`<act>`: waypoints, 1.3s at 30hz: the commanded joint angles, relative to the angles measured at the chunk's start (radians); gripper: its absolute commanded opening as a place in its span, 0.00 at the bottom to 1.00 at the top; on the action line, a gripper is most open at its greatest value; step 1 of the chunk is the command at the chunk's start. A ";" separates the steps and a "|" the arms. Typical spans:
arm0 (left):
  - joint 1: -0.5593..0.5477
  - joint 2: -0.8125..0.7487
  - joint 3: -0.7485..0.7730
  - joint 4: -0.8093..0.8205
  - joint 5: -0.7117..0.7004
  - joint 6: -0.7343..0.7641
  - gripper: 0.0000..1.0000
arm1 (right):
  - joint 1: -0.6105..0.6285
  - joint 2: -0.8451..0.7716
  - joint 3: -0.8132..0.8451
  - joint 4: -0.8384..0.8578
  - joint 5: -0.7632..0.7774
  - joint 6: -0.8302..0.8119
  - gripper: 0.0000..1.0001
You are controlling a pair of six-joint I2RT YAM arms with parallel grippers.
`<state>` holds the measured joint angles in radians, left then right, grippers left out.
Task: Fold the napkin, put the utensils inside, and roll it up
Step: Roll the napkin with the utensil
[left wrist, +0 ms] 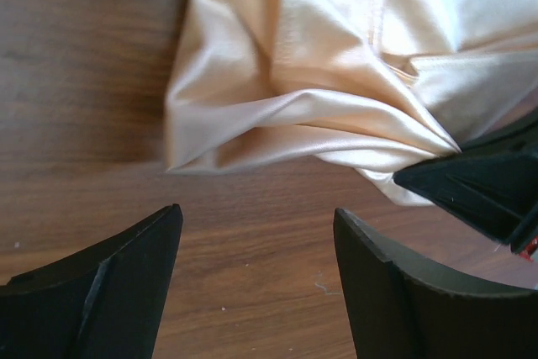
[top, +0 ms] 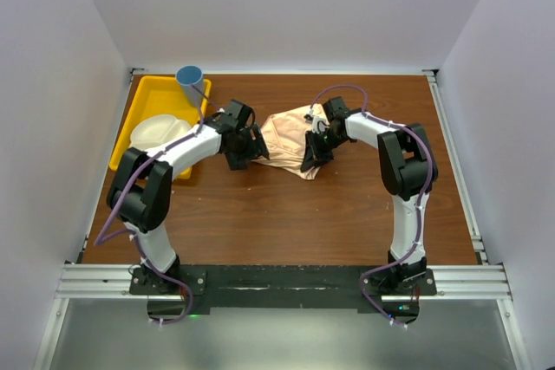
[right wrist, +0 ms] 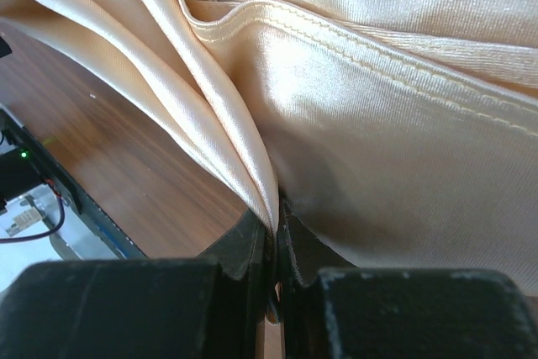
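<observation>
1. Now, my right tool [right wrist: 276, 241] is pinched shut on a gathered fold of the napkin [top: 286, 134], at the cloth's near right corner. The fabric runs straight in between the jaws.
2. My left tool [left wrist: 256, 226] stands wide open and holds nothing. It hangs over bare tabletop [top: 286, 214] just beside the napkin's left corner, without touching it.
3. The napkin lies bunched and creased toward the far middle of the tabletop, between my two tools, not yet laid flat or folded.
4. I judge it light, limp and satiny. It will likely slide on the wood, sag from any single grip and keep no shape of its own. The stitched hem looks the firmest place, so I would take one hemmed corner in each tool and draw the cloth taut.
5. Count: one napkin and two tools. One yellow tray [top: 139, 97] sits at the far left, with two white dishes [top: 156, 132] in it and one blue cup [top: 191, 75] at its far right corner. I can make out no fork for certain in any view.
</observation>
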<state>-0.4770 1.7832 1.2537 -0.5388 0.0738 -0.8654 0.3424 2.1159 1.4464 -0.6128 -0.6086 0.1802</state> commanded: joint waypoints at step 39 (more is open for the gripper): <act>0.170 0.223 0.269 -0.061 0.141 -0.162 0.00 | 0.059 0.069 -0.144 0.165 -0.052 0.117 0.05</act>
<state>-0.3191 1.9823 1.4296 -0.5953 0.1864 -1.0290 0.3580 2.1197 1.3743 -0.4889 -0.7322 0.2447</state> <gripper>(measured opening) 0.038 0.070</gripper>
